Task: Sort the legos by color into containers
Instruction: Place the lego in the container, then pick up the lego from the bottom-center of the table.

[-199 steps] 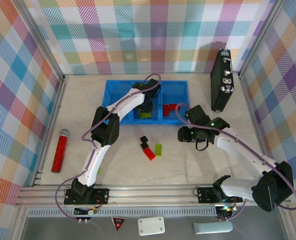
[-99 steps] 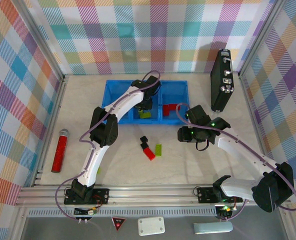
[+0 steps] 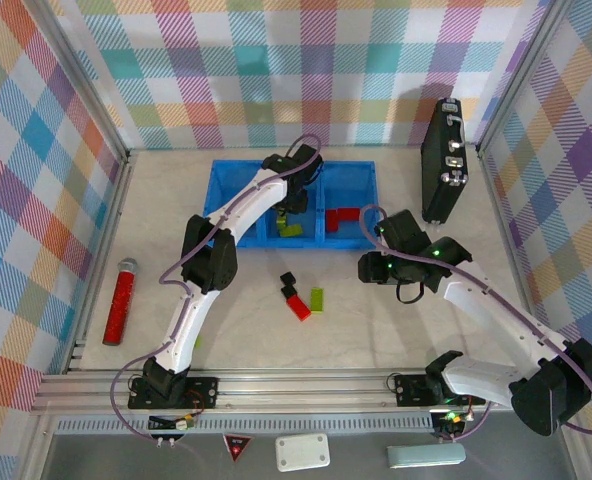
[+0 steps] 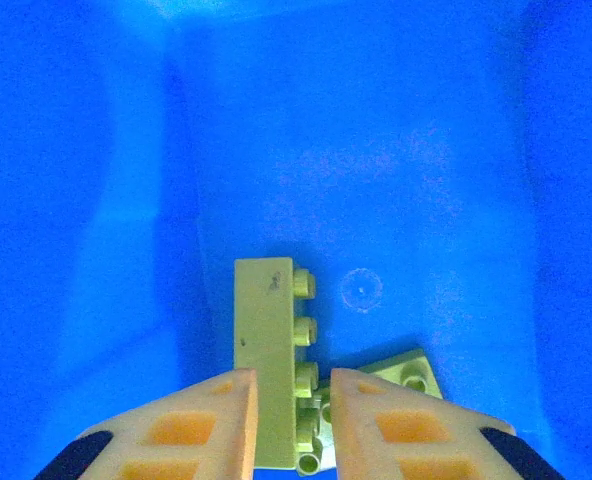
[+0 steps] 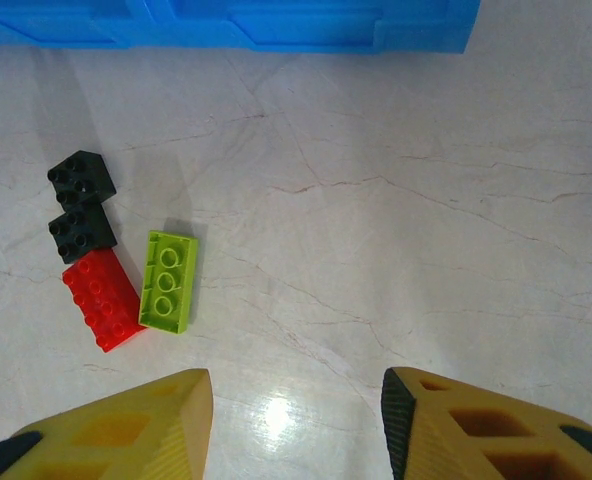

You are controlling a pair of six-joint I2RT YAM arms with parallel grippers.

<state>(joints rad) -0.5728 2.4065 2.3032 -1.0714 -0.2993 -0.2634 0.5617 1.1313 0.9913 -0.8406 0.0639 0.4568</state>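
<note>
Legos [image 3: 298,308] should be light, hard and slick, I reckon, best pinched across flat sides; red, lime and two black studded ones lie loose at 6 o'clock of the tray [image 3: 361,185], my right gripper [image 5: 296,385] part-open and empty nearby, my left gripper [image 4: 294,385] empty above the lime bricks [image 4: 266,330] in the middle compartment.
</note>
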